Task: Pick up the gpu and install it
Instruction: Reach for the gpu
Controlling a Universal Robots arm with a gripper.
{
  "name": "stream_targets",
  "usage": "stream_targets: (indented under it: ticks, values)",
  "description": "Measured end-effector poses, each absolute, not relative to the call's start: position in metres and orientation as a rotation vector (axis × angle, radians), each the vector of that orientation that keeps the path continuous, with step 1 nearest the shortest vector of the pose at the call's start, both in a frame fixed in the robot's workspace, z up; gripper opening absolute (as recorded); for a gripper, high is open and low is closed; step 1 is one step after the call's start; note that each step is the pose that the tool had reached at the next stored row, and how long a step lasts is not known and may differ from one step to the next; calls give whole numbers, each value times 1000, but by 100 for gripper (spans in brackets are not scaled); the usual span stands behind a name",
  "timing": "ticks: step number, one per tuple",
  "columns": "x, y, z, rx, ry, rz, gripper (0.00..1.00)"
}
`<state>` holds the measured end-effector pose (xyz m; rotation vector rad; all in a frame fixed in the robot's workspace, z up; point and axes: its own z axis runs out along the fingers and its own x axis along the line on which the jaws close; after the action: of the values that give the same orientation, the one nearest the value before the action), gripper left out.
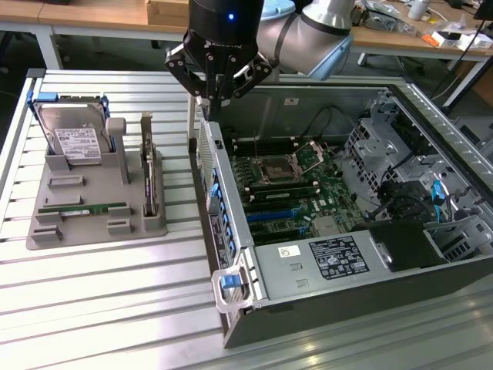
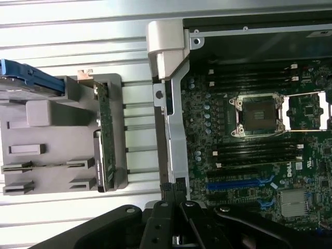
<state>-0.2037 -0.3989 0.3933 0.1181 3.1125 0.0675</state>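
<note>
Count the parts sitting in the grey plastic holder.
3: a silver hard drive with a white label at the far end, a long green memory stick near the front, and a thin green expansion card standing on edge at the exterior view's right. None appears hidden.

Ribbed aluminium tabletop [image 1: 115, 285], wooden workbenches [image 1: 92, 15] behind, white legs [image 1: 51, 46], clutter [image 1: 454, 32] on far bench

The arm [image 1: 327, 35] is extended in from the exterior view's upper right, with its silver joint bent toward the black wrist [image 1: 223, 19], on which a small blue light is lit. The gripper [image 1: 206, 104] is pointed straight down. Its black fingers [image 2: 167, 197] are drawn fully together, tip against tip, with the linkages [image 1: 183, 63] splayed out on both sides.
</note>
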Motion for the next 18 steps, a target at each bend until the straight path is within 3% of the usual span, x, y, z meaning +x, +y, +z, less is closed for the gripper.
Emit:
stream_targets:
  ticks: [18]
  values:
    - [-222,-399,393,118,3112,68,11]
